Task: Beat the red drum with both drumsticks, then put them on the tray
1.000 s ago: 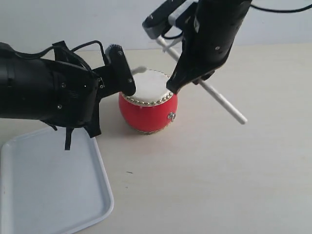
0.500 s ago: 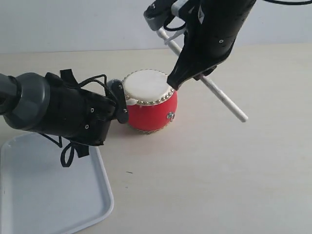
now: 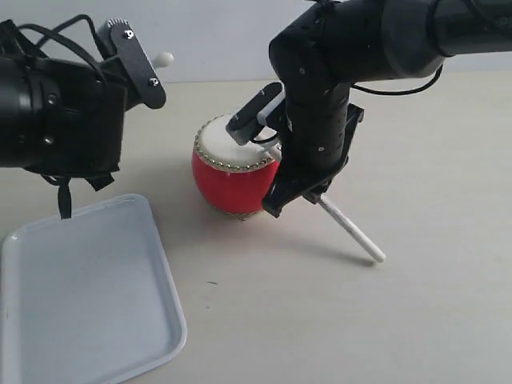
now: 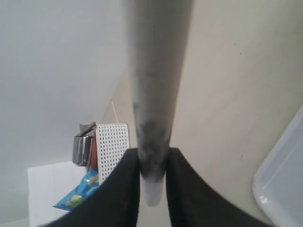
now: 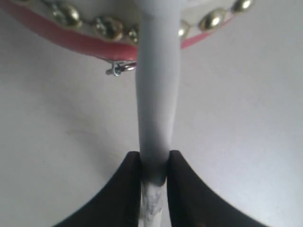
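The red drum [image 3: 232, 182] stands mid-table, its cream skin ringed with gold studs; its red edge [image 5: 90, 43] shows in the right wrist view. My right gripper [image 3: 268, 132] [image 5: 154, 163] is shut on a pale drumstick [image 5: 158, 94]. That stick's front end reaches over the drum's rim, and its tail [image 3: 352, 232] slants down toward the table at the right. My left gripper [image 3: 134, 64] [image 4: 152, 163] is raised at the upper left, away from the drum, shut on the other drumstick [image 4: 156, 71], whose knobbed tip [image 3: 164, 58] points right. The white tray [image 3: 80, 296] lies at the front left.
The left arm's dark bulk hangs over the tray's far end. In the left wrist view a white perforated basket [image 4: 112, 146], a metal object and a blue snack bag [image 4: 78, 196] show in the background, and the tray's corner [image 4: 284, 175] shows at the edge.
The left arm swung up and away from the drum's left side, lifting its stick. The right arm came down over the drum, bringing its stick onto the skin.
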Motion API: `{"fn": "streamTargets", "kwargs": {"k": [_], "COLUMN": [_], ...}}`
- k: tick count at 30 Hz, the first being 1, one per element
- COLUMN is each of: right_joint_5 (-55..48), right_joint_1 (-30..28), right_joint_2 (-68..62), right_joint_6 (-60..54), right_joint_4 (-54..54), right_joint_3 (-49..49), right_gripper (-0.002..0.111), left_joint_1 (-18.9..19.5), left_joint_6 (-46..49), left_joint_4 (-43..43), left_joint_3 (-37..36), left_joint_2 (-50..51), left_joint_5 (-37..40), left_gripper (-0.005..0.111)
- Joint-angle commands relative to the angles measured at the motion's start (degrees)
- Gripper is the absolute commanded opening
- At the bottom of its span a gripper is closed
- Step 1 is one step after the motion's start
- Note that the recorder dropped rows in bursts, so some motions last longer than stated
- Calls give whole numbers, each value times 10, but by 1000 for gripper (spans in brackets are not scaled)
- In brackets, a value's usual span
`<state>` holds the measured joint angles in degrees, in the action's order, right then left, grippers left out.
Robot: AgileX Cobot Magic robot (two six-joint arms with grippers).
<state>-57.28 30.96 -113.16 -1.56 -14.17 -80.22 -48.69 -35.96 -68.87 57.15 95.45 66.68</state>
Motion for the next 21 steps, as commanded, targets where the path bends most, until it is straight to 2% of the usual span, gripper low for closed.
{"fn": "streamTargets", "kwargs": {"k": [1,5,9,14,21], "right_joint_5": [10,34,38,42,91], "right_joint_1": [1,1,1,1,1], "right_joint_2": [60,111,132,133,133], "right_joint_6": [-29,-117,-239,-334,-343], "right_joint_4": [58,208,390,537,597], "right_joint_3": [-1,-1,-1,-1,-1], "right_gripper": [0,0,0,0,0], "left_joint_1": [2,13,61,155,289], "left_joint_6": [-7,-1,51,166,313], "left_joint_4": [52,151,319,511,705], "left_joint_3": [4,4,3,2,-69], "left_joint_2": [-56,-125,-193,-264,-293], "left_joint_5": [2,-48,-131,-161,-158], "left_gripper": [0,0,0,0,0]}}
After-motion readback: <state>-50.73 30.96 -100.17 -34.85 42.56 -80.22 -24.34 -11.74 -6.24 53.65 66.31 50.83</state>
